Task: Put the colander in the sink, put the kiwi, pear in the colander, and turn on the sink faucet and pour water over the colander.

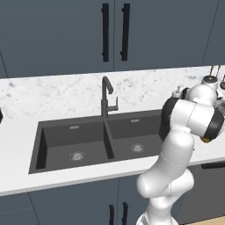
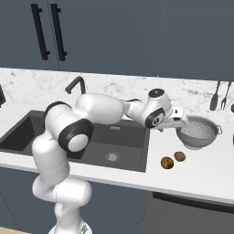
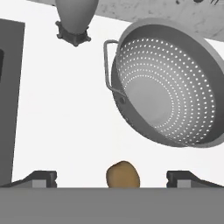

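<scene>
Light is even and soft in all views, with no single visible source and no hard cast shadows on the white counter [image 2: 201,176]. The sink [image 1: 88,140] basins read dark and flat, slightly lighter near the front rims. The arm's white shells carry smooth shading and a mild sheen. In the hand view the colander [image 3: 168,83] shows a gentle bright patch in its bowl and a darker rim. Everything is sharp but coarse, with jagged edges; no blur or edge distortion.

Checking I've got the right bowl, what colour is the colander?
Silver-grey metal colander, finely perforated; hand view.
</scene>
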Robot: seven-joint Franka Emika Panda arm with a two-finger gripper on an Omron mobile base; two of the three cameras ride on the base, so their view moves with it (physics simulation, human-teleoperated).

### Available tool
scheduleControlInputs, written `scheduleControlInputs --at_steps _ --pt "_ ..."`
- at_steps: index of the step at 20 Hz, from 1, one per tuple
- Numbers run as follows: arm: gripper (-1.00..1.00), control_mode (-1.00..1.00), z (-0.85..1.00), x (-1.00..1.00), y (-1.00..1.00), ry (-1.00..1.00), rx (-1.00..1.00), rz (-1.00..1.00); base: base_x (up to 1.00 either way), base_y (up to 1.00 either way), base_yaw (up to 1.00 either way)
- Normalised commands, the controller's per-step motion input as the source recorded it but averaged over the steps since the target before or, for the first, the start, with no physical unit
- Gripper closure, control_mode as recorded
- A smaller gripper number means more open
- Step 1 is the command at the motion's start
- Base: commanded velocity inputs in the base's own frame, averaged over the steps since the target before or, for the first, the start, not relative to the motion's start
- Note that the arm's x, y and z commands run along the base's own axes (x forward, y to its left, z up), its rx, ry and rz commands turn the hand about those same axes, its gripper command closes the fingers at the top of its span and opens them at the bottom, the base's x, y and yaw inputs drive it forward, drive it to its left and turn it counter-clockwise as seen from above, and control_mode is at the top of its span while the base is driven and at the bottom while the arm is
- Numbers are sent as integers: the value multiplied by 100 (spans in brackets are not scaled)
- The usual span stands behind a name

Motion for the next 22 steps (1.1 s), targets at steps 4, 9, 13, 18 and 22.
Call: scheduleControlInputs --at_steps 4,9,13,18,22 --pt "-100 -100 -12 44 -8 0 0 11 0 0 0" --pt "-100 -100 -3 42 -20 0 0 11 0 0 0" --pt "-100 -100 -7 29 -25 0 -1 8 0 0 0" --pt "-100 -100 -10 19 -20 0 0 6 0 0 0" --pt "-100 -100 -17 13 -12 0 0 4 0 0 0"
